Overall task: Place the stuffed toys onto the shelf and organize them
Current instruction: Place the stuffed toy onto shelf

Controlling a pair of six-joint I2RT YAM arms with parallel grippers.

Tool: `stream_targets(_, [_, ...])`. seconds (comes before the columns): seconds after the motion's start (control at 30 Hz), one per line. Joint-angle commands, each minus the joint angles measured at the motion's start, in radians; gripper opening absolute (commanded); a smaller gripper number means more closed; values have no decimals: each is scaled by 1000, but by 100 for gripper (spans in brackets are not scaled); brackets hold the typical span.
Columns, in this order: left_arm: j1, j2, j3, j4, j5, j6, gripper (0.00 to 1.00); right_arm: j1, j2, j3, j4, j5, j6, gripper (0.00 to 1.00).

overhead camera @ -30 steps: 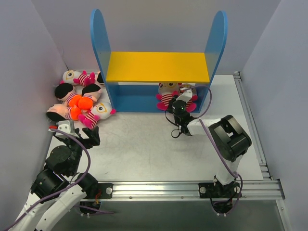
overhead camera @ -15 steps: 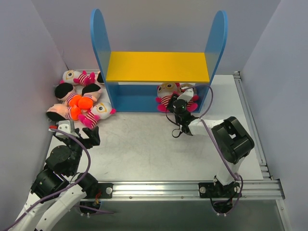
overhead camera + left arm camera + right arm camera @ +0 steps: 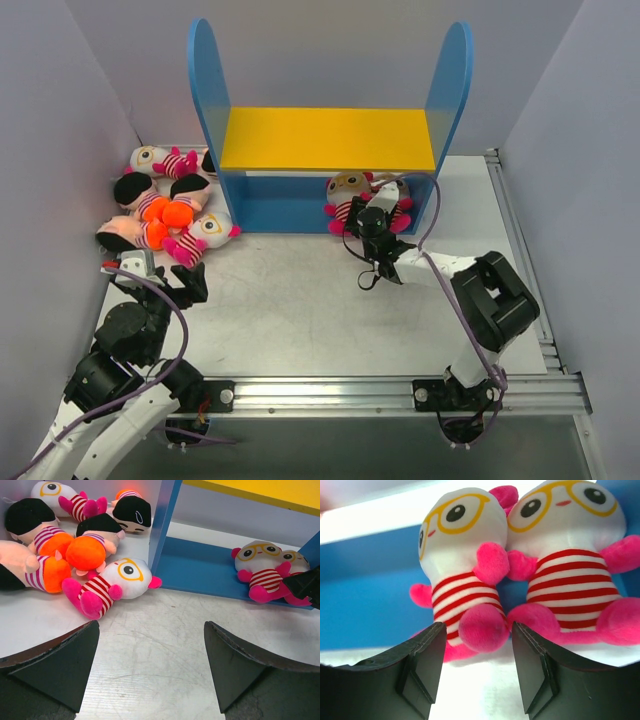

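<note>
At the 3 o'clock end of the shelf's (image 3: 328,138) blue base, two striped stuffed toys (image 3: 460,565) in yellow glasses, side by side and touching. Right hand (image 3: 477,630) parted there, jaws either side of one pink foot, not pinching it. Left hand (image 3: 151,626) wide open high over the worktop (image 3: 290,290) at 8 o'clock — heap of stuffed toys (image 3: 165,205) at 10 o'clock, just beside the shelf's left panel.

Toys (image 3: 470,580): soft, fuzzy plush cloth. Shelf (image 3: 328,139): smooth, matt boards. Table (image 3: 290,290): matt, scuffed. Rail (image 3: 350,385): brushed metal. Fingers (image 3: 425,665): matt black plastic.
</note>
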Motion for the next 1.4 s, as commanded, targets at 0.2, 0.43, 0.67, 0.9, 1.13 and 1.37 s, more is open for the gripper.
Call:
stream_targets(0.2, [8, 11, 10, -1, 13, 5, 94, 74, -154, 92, -261, 27, -257, 55])
stream_targets(0.43, [11, 19, 9, 1, 18, 5, 94, 115, -160, 171, -413, -109, -411, 56])
stream_targets(0.67, [16, 26, 10, 1, 19, 5, 94, 140, -55, 241, -455, -170, -550, 56])
stream_targets(0.9, [19, 26, 9, 2, 18, 7, 94, 164, 48, 280, -455, -145, -646, 56])
stream_targets(1.13, [21, 34, 9, 5, 24, 11, 94, 174, 129, 306, -406, -72, -692, 55])
stream_targets(1.37, [25, 36, 9, 7, 26, 13, 94, 183, 203, 364, -375, -6, -733, 54])
